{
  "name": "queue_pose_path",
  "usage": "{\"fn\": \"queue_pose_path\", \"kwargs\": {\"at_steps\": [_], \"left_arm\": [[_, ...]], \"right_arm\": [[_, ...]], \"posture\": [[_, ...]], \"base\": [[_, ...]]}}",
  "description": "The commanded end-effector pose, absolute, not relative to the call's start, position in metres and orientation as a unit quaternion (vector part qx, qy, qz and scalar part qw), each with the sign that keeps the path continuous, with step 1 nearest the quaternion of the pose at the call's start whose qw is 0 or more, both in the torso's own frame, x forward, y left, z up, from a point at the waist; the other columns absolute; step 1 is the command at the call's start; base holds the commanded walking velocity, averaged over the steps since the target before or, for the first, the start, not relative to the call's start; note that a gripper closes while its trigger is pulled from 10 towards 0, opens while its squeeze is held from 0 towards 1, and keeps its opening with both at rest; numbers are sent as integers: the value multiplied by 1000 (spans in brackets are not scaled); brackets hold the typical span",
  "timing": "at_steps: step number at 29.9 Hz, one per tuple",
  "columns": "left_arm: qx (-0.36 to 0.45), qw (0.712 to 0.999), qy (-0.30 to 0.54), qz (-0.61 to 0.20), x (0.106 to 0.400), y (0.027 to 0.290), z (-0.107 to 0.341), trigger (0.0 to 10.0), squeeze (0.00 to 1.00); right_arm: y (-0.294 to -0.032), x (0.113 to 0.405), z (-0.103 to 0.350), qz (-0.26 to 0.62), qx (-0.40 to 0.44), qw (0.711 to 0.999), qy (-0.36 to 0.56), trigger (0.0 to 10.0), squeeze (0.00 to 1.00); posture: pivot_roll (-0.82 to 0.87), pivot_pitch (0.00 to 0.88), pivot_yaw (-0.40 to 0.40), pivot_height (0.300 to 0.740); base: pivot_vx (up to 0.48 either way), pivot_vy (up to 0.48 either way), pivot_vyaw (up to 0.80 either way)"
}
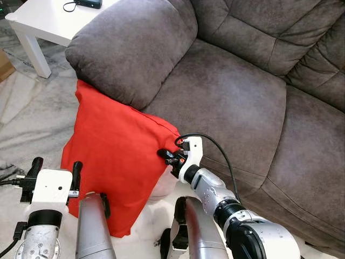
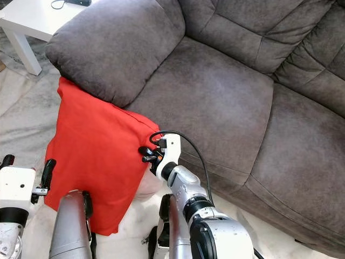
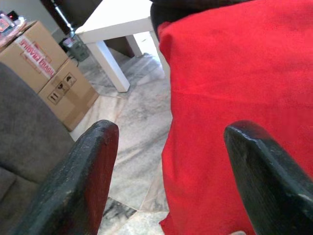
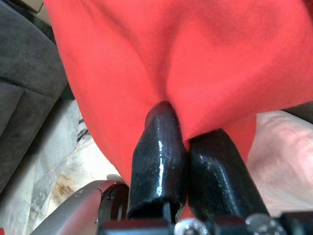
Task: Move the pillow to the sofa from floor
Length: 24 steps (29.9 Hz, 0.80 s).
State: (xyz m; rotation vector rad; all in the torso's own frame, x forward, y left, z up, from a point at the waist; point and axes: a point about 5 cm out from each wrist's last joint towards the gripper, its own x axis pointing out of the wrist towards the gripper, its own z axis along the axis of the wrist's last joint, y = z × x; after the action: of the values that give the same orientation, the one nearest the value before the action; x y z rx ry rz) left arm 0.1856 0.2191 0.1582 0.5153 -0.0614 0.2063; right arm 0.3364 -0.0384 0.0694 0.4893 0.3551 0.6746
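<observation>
Cardboard boxes (image 3: 46, 68): standing stacked on the marble floor (image 3: 134, 122), near the leg of the white table (image 1: 51, 21).

White table: standing at the far left beside the sofa arm; carrying a dark small item with a cord (image 1: 86, 4) on its top.

Left gripper (image 1: 54, 168): hovering low at the left, just beside the pillow's left edge; fingers (image 3: 83, 181) spreading wide, gripping nothing, with floor showing between them in the wrist view.

Red pillow (image 1: 116, 156): leaning upright against the front of the sofa, below the padded armrest (image 1: 129, 48); top edge tucking under the armrest's bulge, lower corner hanging down toward the floor between the two arms. Not yet lying on the seat.

Right gripper (image 1: 171, 156): reaching in from the right and pinching the pillow's upper right corner; fingers (image 4: 159, 161) pressing nearly together with a fold of red cloth caught between them, as seen in the wrist view. Black cable (image 1: 215, 145) looping over the wrist.

Pale pinkish object (image 1: 164, 186): showing just under the pillow's right edge, beside the right gripper; kind impossible to tell.

Grey sofa (image 1: 232, 102): stretching across the middle and right, seat cushion lying bare directly behind the pinched corner, back cushions rising at the top right.
</observation>
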Motion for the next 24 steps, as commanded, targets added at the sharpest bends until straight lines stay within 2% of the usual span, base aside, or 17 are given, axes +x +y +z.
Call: {"fn": "queue_pose_path", "kwargs": {"at_steps": [1, 4, 19, 24], "left_arm": [[279, 957, -24, 71, 184, 211, 150, 10000, 0], [321, 946, -33, 43, 184, 205, 147, 10000, 0], [303, 951, -42, 46, 185, 199, 143, 10000, 0], [286, 956, -40, 57, 187, 200, 139, 10000, 0]], "right_arm": [[-20, 322, 59, 340, 255, 885, 189, 0, 0], [-20, 322, 59, 342, 254, 885, 189, 0, 0], [-19, 322, 59, 345, 253, 884, 189, 0, 0], [-22, 323, 59, 338, 231, 893, 186, 0, 0]], "posture": [[333, 329, -290, 571], [335, 327, -290, 571], [338, 319, -290, 571], [343, 295, -291, 571]], "base": [[0, 0, 0], [0, 0, 0], [0, 0, 0], [0, 0, 0]]}}
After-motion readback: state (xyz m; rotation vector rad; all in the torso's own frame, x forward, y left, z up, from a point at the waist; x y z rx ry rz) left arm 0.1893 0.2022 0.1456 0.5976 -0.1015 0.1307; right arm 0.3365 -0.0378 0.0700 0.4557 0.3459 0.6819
